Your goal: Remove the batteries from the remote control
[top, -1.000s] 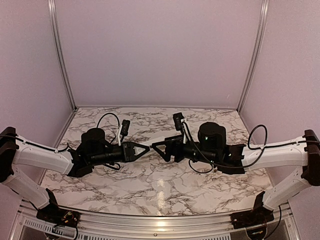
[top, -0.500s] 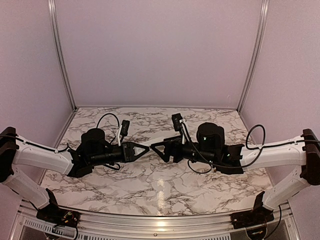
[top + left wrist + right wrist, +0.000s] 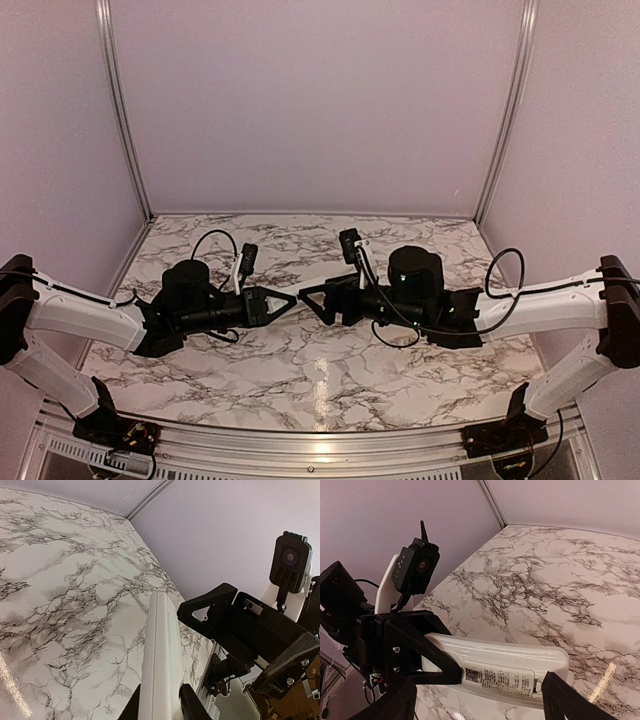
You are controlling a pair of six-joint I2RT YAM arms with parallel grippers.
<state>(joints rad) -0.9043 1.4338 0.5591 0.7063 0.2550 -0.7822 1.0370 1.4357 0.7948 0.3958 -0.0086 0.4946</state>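
**Operator:** Where is the remote control, and who has it?

**Inspector:** Your left gripper (image 3: 287,299) is clamped on one end of the remote control (image 3: 495,666) and holds it above the marble table (image 3: 330,375). From the left wrist you see it edge-on only, as a narrow white bar rising from between the fingers. Its face and buttons are out of sight in every view.

**Operator:** And the right claw?

**Inspector:** Your right gripper (image 3: 312,295) faces the left one, tip to tip, with its jaws spread wide. From the right wrist, its fingers (image 3: 572,702) stand on either side of the remote's length, both cut off by the bottom edge. I cannot tell whether the finger near the remote's free end touches it.

**Operator:** The batteries?

**Inspector:** I cannot make them out anywhere. The back of the remote is turned to the right wrist camera, and you see a printed label (image 3: 497,681) there, its text too small to read. From overhead, the dark fingers cover only part of the remote.
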